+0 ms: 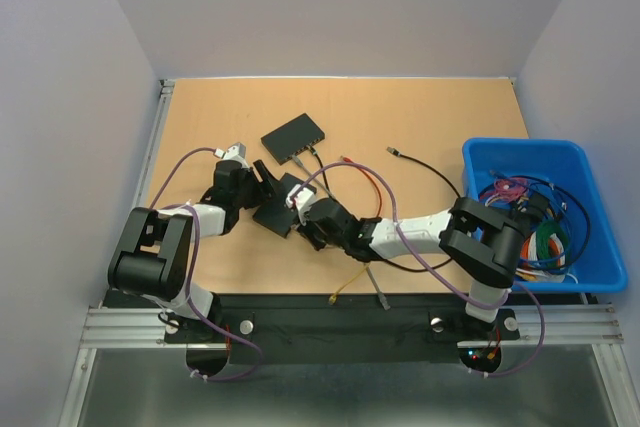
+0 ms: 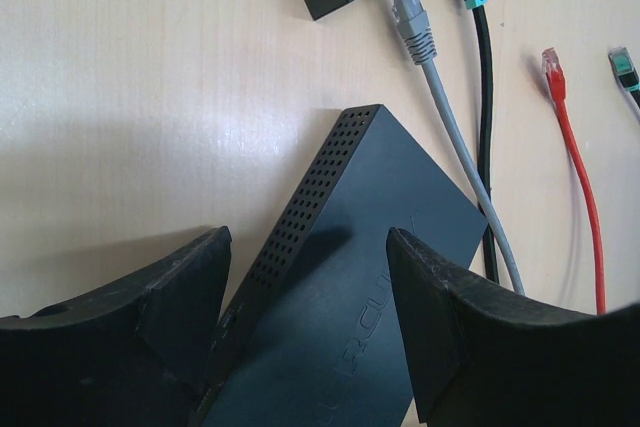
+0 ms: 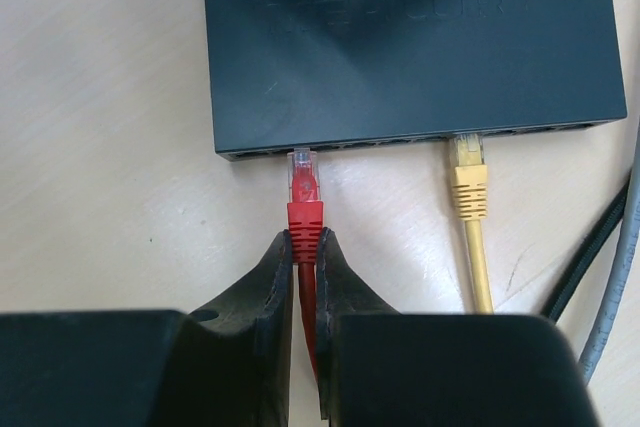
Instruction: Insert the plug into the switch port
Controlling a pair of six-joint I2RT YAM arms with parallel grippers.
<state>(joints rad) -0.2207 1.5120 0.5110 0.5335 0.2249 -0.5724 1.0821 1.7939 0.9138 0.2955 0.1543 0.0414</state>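
Right tool (image 3: 304, 243) clamps the red plug (image 3: 305, 199) at the boxy black switch (image 3: 410, 37). Left tool (image 2: 308, 243) gapes over its perforated side.

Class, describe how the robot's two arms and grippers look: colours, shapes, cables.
The left arm and right arm have black joints, white links and a trailing purple cable each. The left gripper and right gripper have matte black wedge fingers with blunt tips.

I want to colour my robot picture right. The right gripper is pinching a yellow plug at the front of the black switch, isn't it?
Not quite. The right gripper is pinching a red plug, not a yellow one, at the front of the black switch. The right wrist view shows it; the yellow plug sits beside it, untouched.
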